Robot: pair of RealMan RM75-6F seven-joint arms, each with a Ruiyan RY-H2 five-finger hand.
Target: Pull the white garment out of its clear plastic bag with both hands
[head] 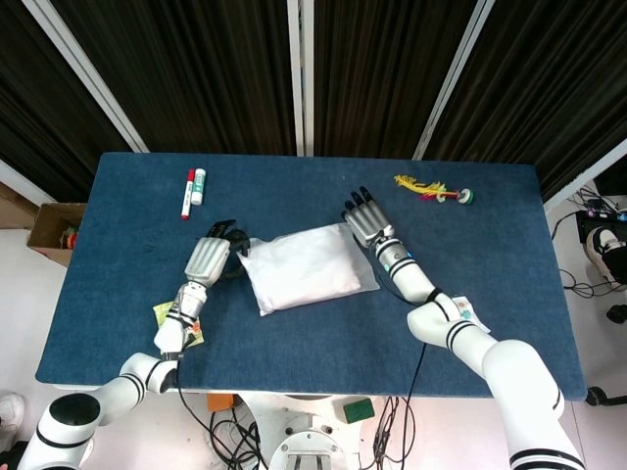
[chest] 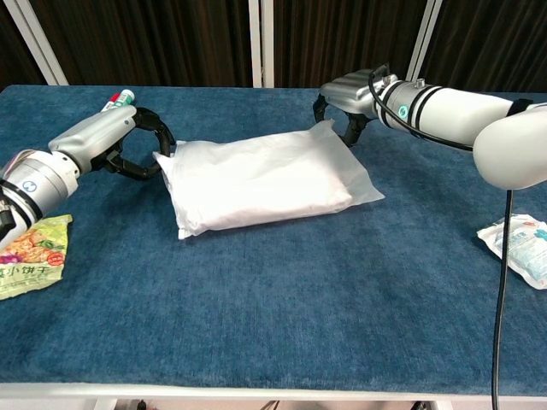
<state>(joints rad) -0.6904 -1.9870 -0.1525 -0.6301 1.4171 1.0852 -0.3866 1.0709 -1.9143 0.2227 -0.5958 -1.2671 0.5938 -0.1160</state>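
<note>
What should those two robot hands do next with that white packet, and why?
Probably the right robot hand should lower and pinch the plastic bag at its far corner. It hovers there with fingers curled on nothing, while the left robot hand sits at the opposite end; the garment is still fully inside.

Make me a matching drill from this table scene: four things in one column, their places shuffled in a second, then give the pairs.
Things:
1. bagged white garment
2. two markers
3. snack packet
4. feathered toy

Places:
A. far right of the table
B. far left of the table
C. near edge, under the left arm
D. middle, between the left robot hand and the right robot hand

Pairs: 1-D, 2-B, 3-C, 4-A
</note>
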